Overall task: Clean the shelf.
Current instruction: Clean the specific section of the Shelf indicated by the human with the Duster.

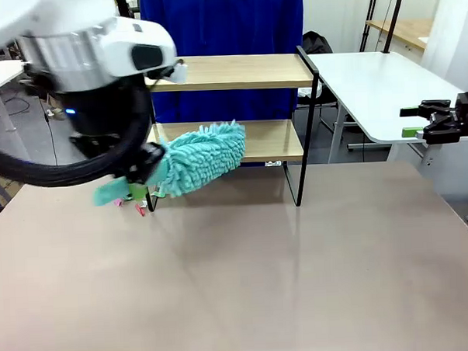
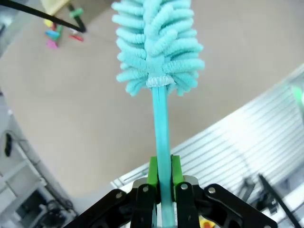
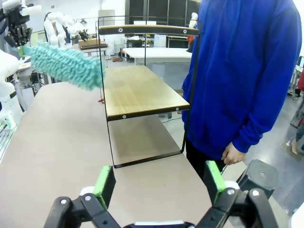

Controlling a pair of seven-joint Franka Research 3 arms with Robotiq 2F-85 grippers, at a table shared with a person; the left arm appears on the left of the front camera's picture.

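My left tool is clamped tight on the thin teal handle of a fluffy teal duster, the green pads pinching the stick low down so the whole head stands far out ahead of the grip. In the front view that duster head sits at the left end of the shelf, against the lower board, while the shelf stands at the far side of the beige counter with a person in a blue top right behind it. My right tool hangs with its jaws spread wide and nothing between them, parked off to the right and facing the shelf end-on. The risks I see from here: a long handle held partway along could twist or slip in the pads if the head drags hard on the wood; the bulky wrist above it could knock the top board or the thin black frame, and I judge a rack that light would slide or tip toward the person; and a few small coloured clips lying on the counter by the near left leg could get swept off by a low pass. I can read no brand, label or writing anywhere, on the duster, the shelf or the arms.
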